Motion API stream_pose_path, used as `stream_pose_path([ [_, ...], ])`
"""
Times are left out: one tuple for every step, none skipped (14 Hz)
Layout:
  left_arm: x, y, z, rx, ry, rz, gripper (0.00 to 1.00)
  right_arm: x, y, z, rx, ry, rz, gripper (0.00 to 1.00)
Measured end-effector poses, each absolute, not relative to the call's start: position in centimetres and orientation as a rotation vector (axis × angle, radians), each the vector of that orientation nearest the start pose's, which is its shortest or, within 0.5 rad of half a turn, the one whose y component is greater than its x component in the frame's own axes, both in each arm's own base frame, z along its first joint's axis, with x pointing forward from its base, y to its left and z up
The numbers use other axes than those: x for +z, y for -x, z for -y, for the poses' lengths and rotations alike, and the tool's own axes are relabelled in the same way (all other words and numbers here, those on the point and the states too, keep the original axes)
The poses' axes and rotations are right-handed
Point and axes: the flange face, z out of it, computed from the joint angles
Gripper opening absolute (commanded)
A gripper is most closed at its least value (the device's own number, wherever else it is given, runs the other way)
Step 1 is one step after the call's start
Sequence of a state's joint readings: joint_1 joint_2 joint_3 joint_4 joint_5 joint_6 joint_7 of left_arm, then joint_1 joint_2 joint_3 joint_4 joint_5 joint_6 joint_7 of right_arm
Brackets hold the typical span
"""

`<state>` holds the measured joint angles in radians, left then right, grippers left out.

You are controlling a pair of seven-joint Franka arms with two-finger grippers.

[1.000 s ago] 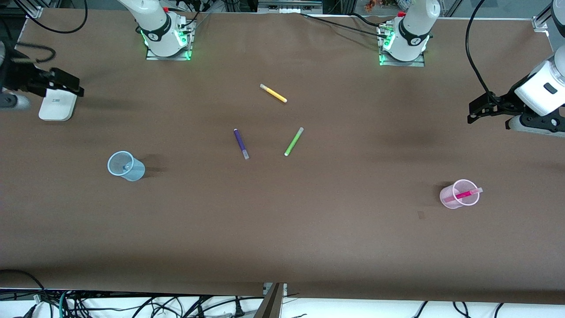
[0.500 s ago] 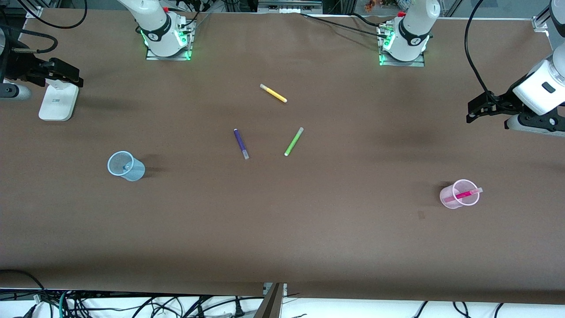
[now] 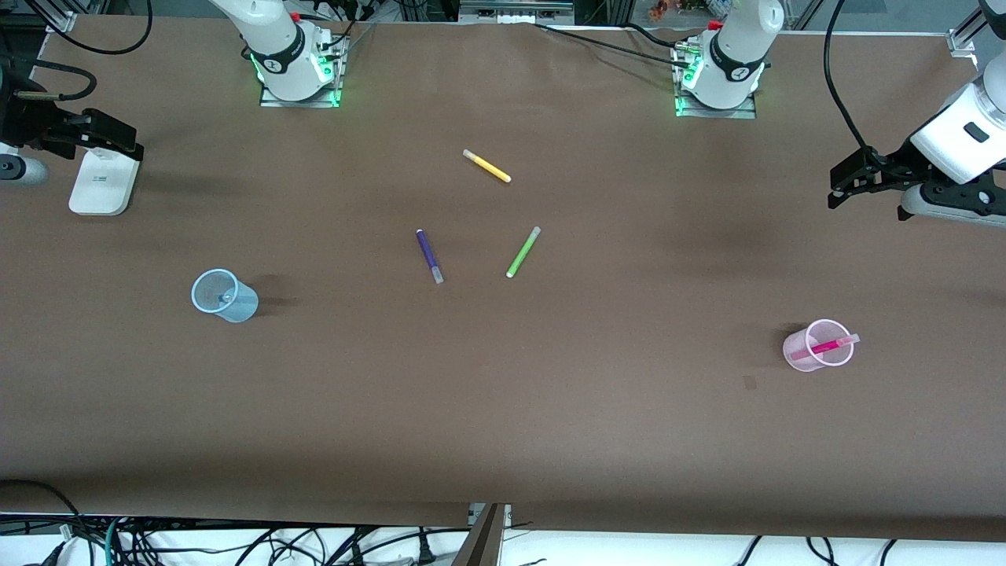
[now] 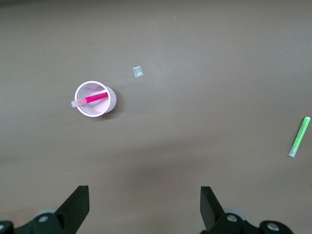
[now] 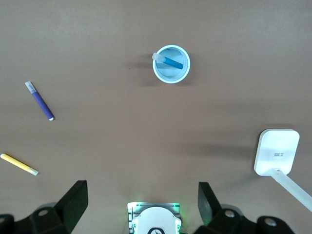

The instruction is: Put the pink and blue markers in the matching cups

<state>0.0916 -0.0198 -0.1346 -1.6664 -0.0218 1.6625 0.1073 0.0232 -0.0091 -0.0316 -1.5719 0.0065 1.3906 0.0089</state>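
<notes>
Step in hand: both markers appear seated in their cups, so the task reads as done; a sound finish would mean lifting both arms clear without brushing a rim
Left pincer [image 3: 842, 189]: jaws spread wide and empty, up over the bench [image 3: 597, 424] at the left arm's end, well apart from the pink cup
Right pincer [image 3: 126, 141]: jaws spread and empty in the right wrist view, up over the right arm's end of the bench, above a white stand [image 3: 100, 185]
Pink marker [image 3: 825, 346]: slim magenta barrel, leaning inside the pink cup [image 3: 803, 352], paler cap resting on the rim and poking past it
Blue marker [image 5: 171, 61]: bright blue barrel, tilted inside the blue cup [image 5: 170, 78], greyish cap against the rim
Cups: thin translucent plastic, round, rolled rims, upright; probably light and easy to tip
Stray pens: purple pen [image 3: 429, 255], green pen [image 3: 523, 251] and yellow pen [image 3: 487, 166] lie flat mid-bench, smooth cylinders liable to roll
Bench cover: matte brown sheet, faintly creased
Small scrap [image 4: 138, 72]: pale square lying near the pink cup; material cannot be told
</notes>
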Motion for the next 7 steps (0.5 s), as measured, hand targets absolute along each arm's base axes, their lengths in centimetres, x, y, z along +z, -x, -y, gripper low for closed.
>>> stream_pose_path([
  [59.81, -55.45, 2.6, -0.026, 3.152, -0.232, 1.0, 61.46, -53.17, 0.39, 0.27, 3.123, -0.026, 1.0],
  [59.81, -55.46, 2.47, -0.026, 3.152, -0.229, 1.0, 61.44, -53.19, 0.39, 0.271, 3.123, -0.026, 1.0],
  [59.81, -55.46, 2.38, -0.026, 3.152, -0.226, 1.0, 61.42, -53.2, 0.39, 0.271, 3.123, -0.026, 1.0],
  [59.81, -55.46, 2.33, -0.026, 3.152, -0.225, 1.0, 61.42, -53.2, 0.39, 0.271, 3.123, -0.027, 1.0],
  [59.8, -55.46, 2.31, -0.026, 3.152, -0.224, 1.0, 61.43, -53.2, 0.39, 0.271, 3.123, -0.026, 1.0],
  [59.8, -55.46, 2.3, -0.026, 3.152, -0.224, 1.0, 61.43, -53.2, 0.39, 0.271, 3.123, -0.026, 1.0],
  [59.8, -55.46, 2.28, -0.026, 3.152, -0.223, 1.0, 61.43, -53.2, 0.39, 0.271, 3.123, -0.027, 1.0],
])
